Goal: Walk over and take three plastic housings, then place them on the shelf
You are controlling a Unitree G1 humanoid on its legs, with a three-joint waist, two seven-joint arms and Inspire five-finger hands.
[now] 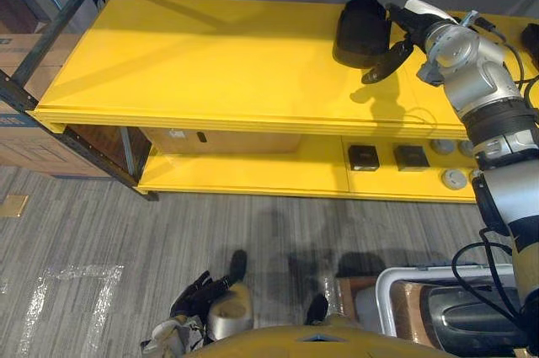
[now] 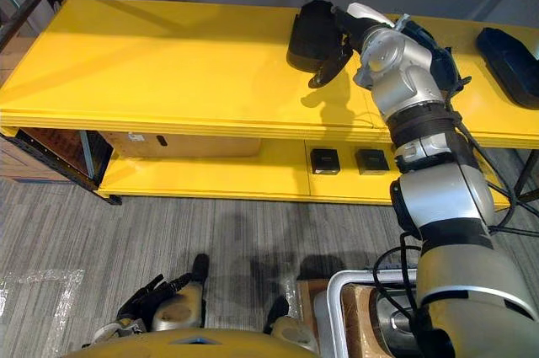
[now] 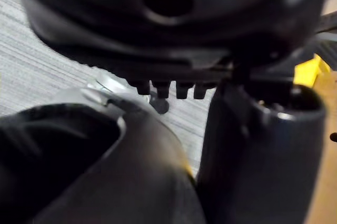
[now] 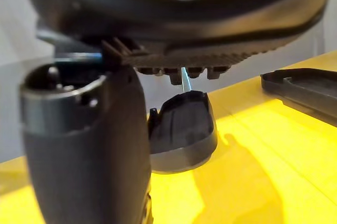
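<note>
A black plastic housing stands on the yellow shelf top, toward its back right. My right hand is just to the right of it, open, with straight fingers beside the housing's edge. In the right wrist view the housing rests on the shelf a little beyond the fingers, with a gap between. A second, flatter black housing lies further right on the same shelf. My left hand hangs low over the carpet, relaxed and holding nothing.
The lower yellow shelf holds a cardboard box, two small black square parts and grey round parts. A white-rimmed bin with dark parts stands on the floor at lower right. A dark rack with cartons stands left.
</note>
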